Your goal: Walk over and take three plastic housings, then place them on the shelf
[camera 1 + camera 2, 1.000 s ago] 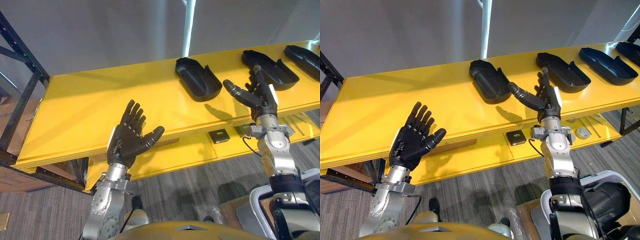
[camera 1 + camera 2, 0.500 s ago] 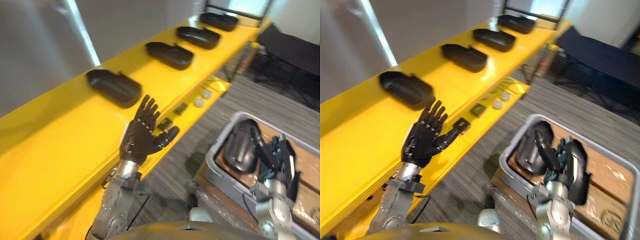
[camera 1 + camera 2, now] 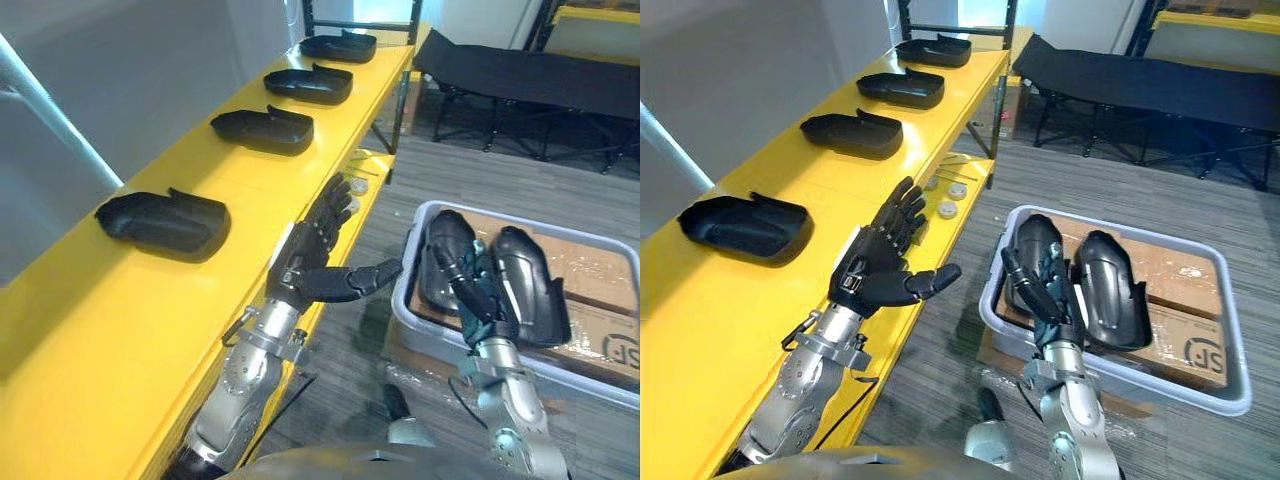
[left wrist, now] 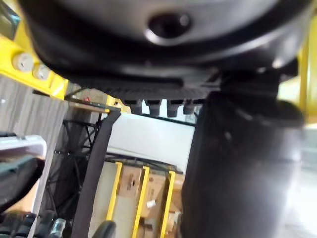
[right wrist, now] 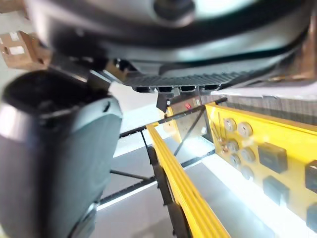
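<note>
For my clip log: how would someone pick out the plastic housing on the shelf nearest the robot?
Find the long yellow shelf on the robot's left, where four black housings lie in a row. It is the near-end housing, the one closest to the open left hand; the other three lie farther along.

Glossy black plastic housings [image 3: 1102, 290] in a smooth grey plastic bin [image 3: 1230, 330].
</note>
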Motion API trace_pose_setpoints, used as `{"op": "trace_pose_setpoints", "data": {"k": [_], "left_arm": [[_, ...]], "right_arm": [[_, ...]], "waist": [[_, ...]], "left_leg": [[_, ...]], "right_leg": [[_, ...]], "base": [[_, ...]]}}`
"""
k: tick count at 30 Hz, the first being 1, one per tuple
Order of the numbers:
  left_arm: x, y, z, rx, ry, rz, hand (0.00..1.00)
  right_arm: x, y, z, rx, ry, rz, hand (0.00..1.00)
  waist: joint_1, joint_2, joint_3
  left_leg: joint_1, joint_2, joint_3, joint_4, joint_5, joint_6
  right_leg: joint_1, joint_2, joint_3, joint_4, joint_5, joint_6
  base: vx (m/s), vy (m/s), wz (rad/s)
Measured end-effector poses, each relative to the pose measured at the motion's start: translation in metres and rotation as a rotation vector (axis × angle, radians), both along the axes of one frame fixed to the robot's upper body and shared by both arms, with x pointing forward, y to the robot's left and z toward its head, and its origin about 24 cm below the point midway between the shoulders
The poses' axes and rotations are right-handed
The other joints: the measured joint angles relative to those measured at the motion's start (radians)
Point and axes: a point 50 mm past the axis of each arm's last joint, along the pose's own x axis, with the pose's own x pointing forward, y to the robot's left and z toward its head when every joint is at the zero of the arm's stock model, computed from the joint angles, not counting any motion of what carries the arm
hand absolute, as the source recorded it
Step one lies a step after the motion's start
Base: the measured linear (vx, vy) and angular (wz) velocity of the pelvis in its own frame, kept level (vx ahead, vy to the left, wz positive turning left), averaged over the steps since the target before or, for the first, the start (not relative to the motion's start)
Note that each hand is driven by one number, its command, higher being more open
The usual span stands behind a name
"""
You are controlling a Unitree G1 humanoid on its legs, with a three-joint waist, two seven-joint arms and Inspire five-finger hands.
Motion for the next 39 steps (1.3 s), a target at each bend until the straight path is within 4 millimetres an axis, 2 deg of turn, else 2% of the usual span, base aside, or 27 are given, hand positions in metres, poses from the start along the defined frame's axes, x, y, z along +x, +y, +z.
{"op": "trace_pose_setpoints", "data": {"k": [3, 8, 9, 10, 11, 12, 13, 15, 16, 18, 20, 21, 22, 23, 24, 25, 26, 27, 28, 29, 30, 31, 32, 35, 37, 38, 39], "left_arm": [[-0.003, 0.002, -0.002, -0.007, 0.011, -0.005, 1.00], [-0.009, -0.004, -0.007, -0.054, 0.051, -0.032, 1.00], [-0.008, -0.005, -0.006, -0.063, 0.053, -0.014, 1.00], [-0.007, -0.004, -0.006, -0.070, 0.061, 0.015, 1.00], [-0.005, -0.001, -0.005, -0.067, 0.061, 0.039, 1.00], [-0.003, 0.001, -0.004, -0.068, 0.057, 0.056, 1.00], [0.000, 0.008, -0.008, -0.050, 0.068, 0.090, 1.00], [-0.001, 0.013, -0.011, -0.043, 0.084, 0.115, 1.00], [0.000, 0.017, -0.014, -0.037, 0.091, 0.128, 1.00], [0.000, 0.023, -0.013, -0.044, 0.080, 0.141, 1.00], [0.000, 0.028, -0.012, -0.063, 0.069, 0.140, 1.00], [0.000, 0.030, -0.011, -0.061, 0.064, 0.138, 1.00], [0.000, 0.031, -0.011, -0.067, 0.062, 0.138, 1.00], [0.000, 0.032, -0.011, -0.087, 0.069, 0.138, 1.00], [-0.001, 0.033, -0.014, -0.128, 0.097, 0.151, 1.00], [-0.003, 0.031, -0.023, -0.169, 0.150, 0.180, 1.00], [-0.004, 0.030, -0.029, -0.181, 0.185, 0.192, 1.00], [-0.007, 0.024, -0.040, -0.197, 0.249, 0.198, 1.00], [-0.010, 0.013, -0.049, -0.208, 0.297, 0.179, 1.00], [-0.011, 0.010, -0.050, -0.215, 0.305, 0.174, 1.00], [-0.014, 0.000, -0.051, -0.240, 0.322, 0.153, 1.00], [-0.019, -0.007, -0.052, -0.254, 0.339, 0.129, 1.00], [-0.021, -0.009, -0.052, -0.258, 0.338, 0.117, 1.00], [-0.024, -0.009, -0.051, -0.256, 0.320, 0.109, 1.00], [-0.024, -0.006, -0.051, -0.260, 0.311, 0.125, 1.00], [-0.024, 0.000, -0.052, -0.256, 0.302, 0.145, 1.00], [-0.023, 0.004, -0.051, -0.247, 0.293, 0.155, 1.00]], "right_arm": [[0.000, 0.009, -0.005, 0.001, 0.026, 0.028, 1.00], [-0.005, 0.022, -0.012, 0.006, 0.065, 0.047, 1.00], [-0.008, 0.021, -0.014, 0.029, 0.075, 0.044, 1.00], [-0.009, 0.020, -0.015, 0.053, 0.077, 0.047, 1.00], [-0.005, 0.021, -0.014, 0.056, 0.065, 0.056, 1.00], [-0.001, 0.022, -0.011, 0.057, 0.051, 0.063, 1.00], [0.008, 0.025, -0.009, 0.053, 0.030, 0.072, 1.00], [0.019, 0.029, -0.009, 0.037, 0.022, 0.093, 1.00], [0.027, 0.034, -0.011, 0.029, 0.025, 0.106, 1.00], [0.035, 0.047, -0.008, 0.014, 0.014, 0.134, 1.00], [0.037, 0.060, -0.006, -0.006, 0.002, 0.161, 1.00], [0.036, 0.068, -0.007, -0.009, 0.003, 0.168, 1.00], [0.034, 0.073, -0.008, -0.018, 0.011, 0.175, 1.00], [0.034, 0.074, -0.008, -0.019, 0.016, 0.188, 1.00], [0.035, 0.072, -0.006, -0.036, 0.015, 0.210, 1.00], [0.035, 0.066, -0.003, -0.064, 0.011, 0.230, 1.00], [0.031, 0.062, -0.003, -0.073, 0.019, 0.231, 1.00], [0.022, 0.050, -0.004, -0.092, 0.035, 0.217, 1.00], [0.013, 0.035, -0.003, -0.125, 0.043, 0.181, 1.00], [0.012, 0.031, -0.003, -0.133, 0.044, 0.172, 1.00], [0.013, 0.018, -0.001, -0.172, 0.041, 0.127, 1.00], [0.012, 0.007, 0.003, -0.216, 0.021, 0.089, 1.00], [0.013, 0.003, 0.005, -0.234, 0.006, 0.080, 1.00], [0.023, -0.008, 0.023, -0.321, -0.104, 0.024, 1.00], [0.033, -0.013, 0.027, -0.340, -0.132, -0.009, 1.00], [0.042, -0.014, 0.025, -0.329, -0.127, -0.028, 1.00], [0.046, -0.017, 0.022, -0.323, -0.114, -0.045, 1.00]], "waist": [[0.023, -0.012, 0.003], [0.016, -0.033, 0.014], [0.013, -0.037, 0.024], [0.010, -0.040, 0.030], [0.018, -0.040, 0.030], [0.029, -0.034, 0.032], [0.026, -0.025, 0.044], [0.032, -0.025, 0.047], [0.048, -0.022, 0.048], [0.081, -0.016, 0.053], [0.104, -0.022, 0.058], [0.105, -0.034, 0.068], [0.105, -0.057, 0.073], [0.105, -0.069, 0.074], [0.109, -0.070, 0.075], [0.102, -0.053, 0.085], [0.095, -0.052, 0.089], [0.069, -0.051, 0.090], [0.036, -0.051, 0.096], [0.033, -0.052, 0.098], [0.031, -0.050, 0.100], [0.032, -0.045, 0.100], [0.032, -0.041, 0.099], [0.040, -0.027, 0.100], [0.056, -0.013, 0.095], [0.058, -0.002, 0.091], [0.060, -0.012, 0.097]], "left_leg": [[-0.013, 0.001, -0.012, 0.015, -0.002, -0.003], [0.024, 0.002, 0.020, 0.016, -0.011, -0.002], [0.037, 0.004, 0.028, 0.032, -0.017, 0.004], [0.039, 0.004, 0.032, 0.045, -0.020, 0.018], [0.037, 0.004, 0.043, 0.049, -0.023, 0.032], [0.033, 0.025, 0.060, 0.049, -0.024, 0.040], [0.013, 0.042, 0.073, 0.083, -0.026, 0.043], [-0.006, 0.065, 0.074, 0.120, -0.027, 0.045], [-0.025, 0.091, 0.074, 0.151, -0.027, 0.044], [-0.069, 0.144, 0.070, 0.208, -0.037, 0.018], [-0.100, 0.200, 0.060, 0.271, -0.053, -0.026], [-0.108, 0.240, 0.048, 0.310, -0.060, -0.061], [-0.107, 0.280, 0.039, 0.334, -0.060, -0.098], [-0.107, 0.300, 0.035, 0.341, -0.056, -0.112], [-0.117, 0.344, 0.020, 0.362, -0.039, -0.097], [-0.142, 0.392, -0.018, 0.387, 0.021, 0.005], [-0.151, 0.402, -0.014, 0.383, 0.069, 0.062], [-0.161, 0.429, 0.037, 0.359, 0.189, 0.121], [-0.181, 0.455, 0.102, 0.340, 0.292, 0.134], [-0.184, 0.452, 0.112, 0.345, 0.289, 0.123], [-0.190, 0.407, 0.126, 0.363, 0.238, 0.051], [-0.195, 0.350, 0.134, 0.377, 0.177, 0.008], [-0.202, 0.320, 0.145, 0.383, 0.153, -0.003], [-0.261, 0.165, 0.142, 0.308, 0.095, 0.012], [-0.258, 0.120, 0.136, 0.197, 0.131, 0.056], [-0.241, 0.103, 0.144, 0.150, 0.117, 0.059], [-0.241, 0.083, 0.150, 0.131, 0.122, 0.066]], "right_leg": [[-0.001, 0.000, -0.005, -0.002, 0.000, 0.000], [-0.015, 0.014, -0.032, 0.041, 0.005, -0.002], [-0.015, 0.017, -0.092, 0.066, 0.020, -0.020], [-0.031, 0.027, -0.154, 0.087, 0.058, -0.058], [-0.041, 0.039, -0.177, 0.060, 0.129, -0.065], [-0.049, 0.041, -0.190, 0.055, 0.147, -0.065], [-0.105, 0.018, -0.289, 0.284, -0.037, -0.167], [-0.140, -0.034, -0.352, 0.501, -0.169, -0.198], [-0.139, -0.082, -0.371, 0.588, -0.203, -0.195], [-0.138, -0.159, -0.377, 0.657, -0.213, -0.196], [-0.128, -0.209, -0.357, 0.689, -0.205, -0.179], [-0.085, -0.224, -0.353, 0.674, -0.207, -0.103], [-0.031, -0.224, -0.379, 0.634, -0.218, -0.005], [-0.008, -0.216, -0.409, 0.605, -0.267, 0.040], [0.014, -0.171, -0.456, 0.567, -0.385, 0.058], [0.004, -0.119, -0.465, 0.580, -0.412, 0.034], [0.003, -0.103, -0.467, 0.574, -0.420, 0.019], [0.009, -0.081, -0.484, 0.552, -0.418, -0.014], [0.028, -0.057, -0.506, 0.493, -0.402, -0.050], [0.029, -0.053, -0.503, 0.480, -0.396, -0.060], [0.043, -0.039, -0.492, 0.422, -0.369, -0.083], [0.074, -0.024, -0.489, 0.348, -0.335, -0.098], [0.089, -0.016, -0.489, 0.314, -0.319, -0.102], [0.101, 0.006, -0.478, 0.240, -0.283, -0.111], [0.077, 0.014, -0.456, 0.248, -0.279, -0.104], [0.067, 0.011, -0.446, 0.245, -0.272, -0.093], [0.057, -0.005, -0.446, 0.242, -0.266, -0.083]], "base": [[0.03, 0.037, 0.08], [0.03, -0.007, -0.26], [-0.08, -0.019, -0.46], [-0.13, -0.014, -0.63], [-0.18, 0.001, -0.76], [-0.27, -0.002, -0.70], [-0.27, -0.004, -0.43], [-0.17, -0.033, -0.11], [-0.09, -0.094, -0.12], [-0.07, -0.121, -0.22], [-0.06, -0.233, -0.26], [-0.08, -0.438, -0.23], [-0.05, -0.459, -0.17], [-0.03, -0.556, -0.40], [-0.01, -0.588, -0.67], [-0.02, -0.667, -0.70], [0.01, -0.650, -0.37], [0.05, -0.631, 0.06], [0.06, -0.512, 0.12], [0.06, -0.415, -0.11], [0.07, -0.319, -0.37], [0.07, -0.273, -0.41], [0.08, -0.200, -0.32], [0.06, -0.093, -0.23], [0.01, 0.030, -0.39], [0.01, 0.075, -0.32], [0.01, 0.075, -0.12]]}}
